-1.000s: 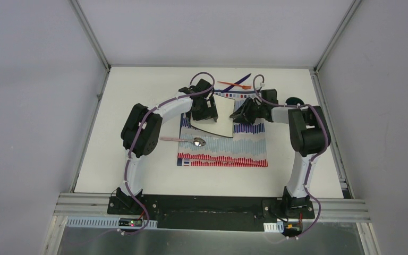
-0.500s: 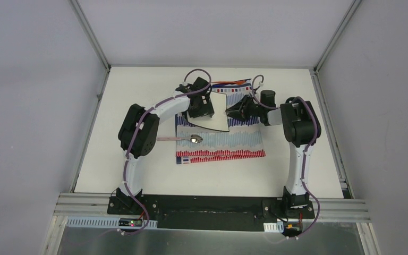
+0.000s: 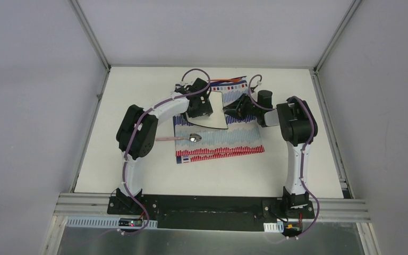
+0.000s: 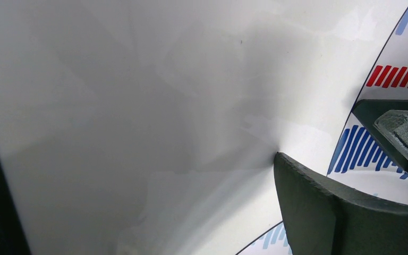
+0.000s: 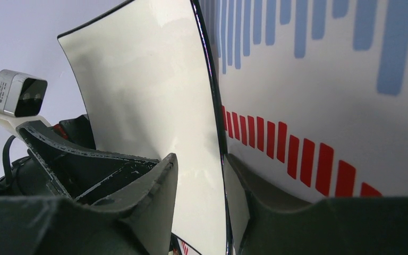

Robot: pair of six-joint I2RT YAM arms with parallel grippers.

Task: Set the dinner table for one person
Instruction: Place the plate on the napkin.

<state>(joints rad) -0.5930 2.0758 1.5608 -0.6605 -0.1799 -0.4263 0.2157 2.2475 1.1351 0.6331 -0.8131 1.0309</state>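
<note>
White table (image 3: 138, 101) spans beneath both arms, where over the striped cloth (image 3: 234, 147) the right gripper (image 3: 230, 112) pinches the rim of the tilted plate (image 3: 219, 106) and the left gripper (image 3: 199, 110), fingers wide apart, sits seemingly astride its other edge, so that thin pinch may slip and drop it.

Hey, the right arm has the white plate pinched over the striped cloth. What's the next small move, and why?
Probably ease the white square plate toward the middle of the striped cloth and set it down. The right gripper pinches its rim, the left gripper has its other side between wide-set fingers, and the plate is over the cloth's far part, beyond the spoon.
</note>
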